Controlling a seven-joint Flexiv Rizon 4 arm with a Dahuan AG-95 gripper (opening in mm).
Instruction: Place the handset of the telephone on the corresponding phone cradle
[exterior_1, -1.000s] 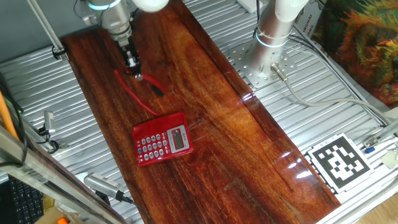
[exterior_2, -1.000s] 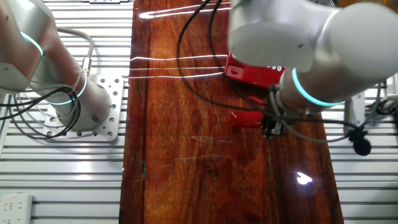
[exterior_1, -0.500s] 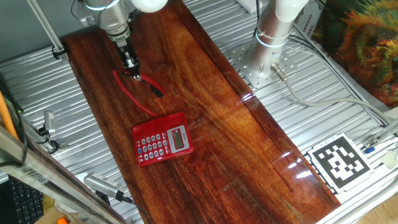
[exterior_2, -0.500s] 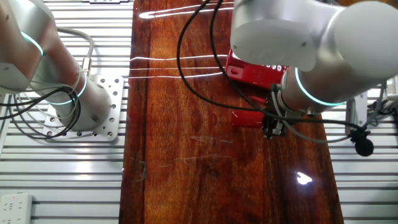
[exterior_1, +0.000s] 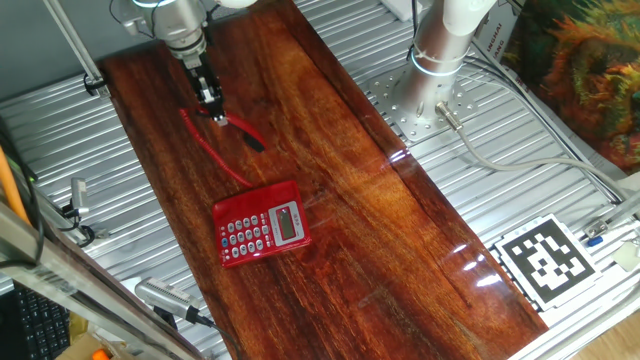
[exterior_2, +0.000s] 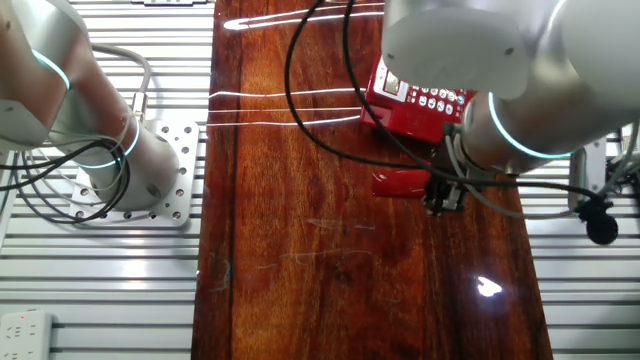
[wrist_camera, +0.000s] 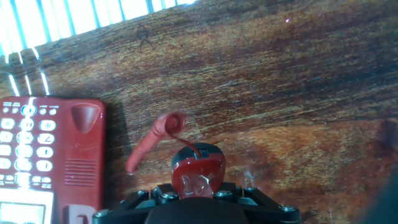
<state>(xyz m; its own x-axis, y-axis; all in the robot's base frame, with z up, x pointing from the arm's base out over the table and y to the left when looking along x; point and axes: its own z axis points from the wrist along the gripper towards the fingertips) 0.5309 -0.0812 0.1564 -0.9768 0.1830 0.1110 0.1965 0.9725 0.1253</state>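
The phone cradle (exterior_1: 262, 225) lies flat on the wooden board, keypad and grey display facing up; it also shows as the phone cradle (exterior_2: 425, 95) and the phone cradle (wrist_camera: 50, 162). The red handset (exterior_1: 242, 133) is held above the board, its thin red cord (exterior_1: 215, 155) trailing toward the base. My gripper (exterior_1: 213, 112) stands over one end of the handset (exterior_2: 398, 183) and is shut on it. In the hand view that red end of the handset (wrist_camera: 198, 169) sits between the jaws, with a slim red piece (wrist_camera: 152, 142) angling off toward the base.
The long dark wooden board (exterior_1: 380, 230) rests on ribbed metal tabletop (exterior_1: 560, 170). A second arm's white base (exterior_1: 440, 45) stands beside the board, with grey cables. A black-and-white marker tag (exterior_1: 545, 260) lies at the near right corner.
My gripper has risen slightly, straight up from the board, still closed on the handset's end. The arm now covers less of the keypad in the other fixed view.
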